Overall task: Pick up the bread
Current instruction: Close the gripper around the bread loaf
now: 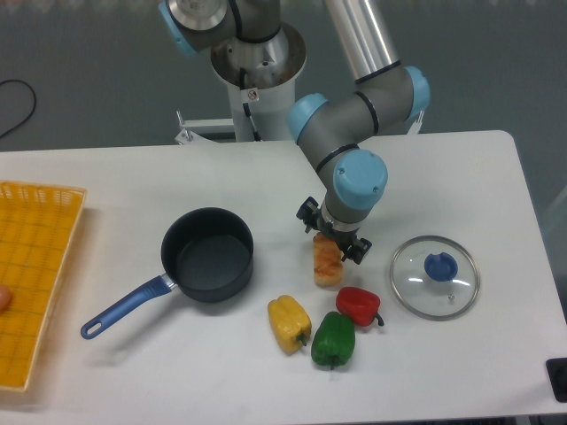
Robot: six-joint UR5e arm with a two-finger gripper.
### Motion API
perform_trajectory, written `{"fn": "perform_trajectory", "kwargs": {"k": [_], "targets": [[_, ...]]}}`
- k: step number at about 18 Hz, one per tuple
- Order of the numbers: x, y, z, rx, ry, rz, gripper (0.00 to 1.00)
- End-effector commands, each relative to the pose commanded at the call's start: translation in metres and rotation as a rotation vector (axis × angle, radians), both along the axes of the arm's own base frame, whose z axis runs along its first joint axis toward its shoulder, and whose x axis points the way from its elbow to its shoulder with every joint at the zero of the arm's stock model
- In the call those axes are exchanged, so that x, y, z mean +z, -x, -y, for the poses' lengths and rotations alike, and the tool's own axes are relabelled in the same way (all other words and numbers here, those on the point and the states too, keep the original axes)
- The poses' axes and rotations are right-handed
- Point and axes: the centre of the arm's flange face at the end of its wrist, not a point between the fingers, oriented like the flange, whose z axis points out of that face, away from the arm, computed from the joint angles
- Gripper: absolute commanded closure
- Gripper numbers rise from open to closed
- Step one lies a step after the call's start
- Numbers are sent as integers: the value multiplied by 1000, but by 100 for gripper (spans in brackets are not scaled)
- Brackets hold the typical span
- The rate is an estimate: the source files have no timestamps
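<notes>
Yellow mesh basket (35,266) sits at the left edge of the table (496,177), partly cut off by the frame; something small & pale pokes in at its left side, can't tell what.

Next, roughly mid-table: dark saucepan (208,254), upright, w/ a blue handle running toward the front-left corner.

Front-centre: yellow pepper (289,322), then green pepper (333,339) just beside it, nearest the front edge. Red pepper (358,305) is touching or almost touching the green one, on its back-right side.

The bread (327,263) lies in the middle of the table, between pan & lid, just behind the peppers. Long axis runs front to back; orange-glazed top faces up. Its back end is hidden under the gripper.

Gripper (332,236) hangs from the grey/blue arm, right over the loaf's back end. One dark finger (308,215) shows on the loaf's left, the other on its right, so the jaws stand apart w/ the bread between them. Can't tell if the pads touch the loaf. Bread looks to be resting on the table.

Glass lid (435,275) w/ a blue knob lies flat toward the right edge, well apart from the bread.

At the back edge, the robot base (257,71) stands behind the table.
</notes>
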Motion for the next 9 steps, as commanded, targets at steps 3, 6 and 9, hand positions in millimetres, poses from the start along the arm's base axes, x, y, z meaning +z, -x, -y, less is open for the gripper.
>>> {"fn": "perform_trajectory", "kwargs": {"k": [3,6,9], "targets": [[0,0,-1,3,-2,-4,50],[1,1,-2,5,-5,-9,66],[1,2,-1,6,-8,-15,75]]}}
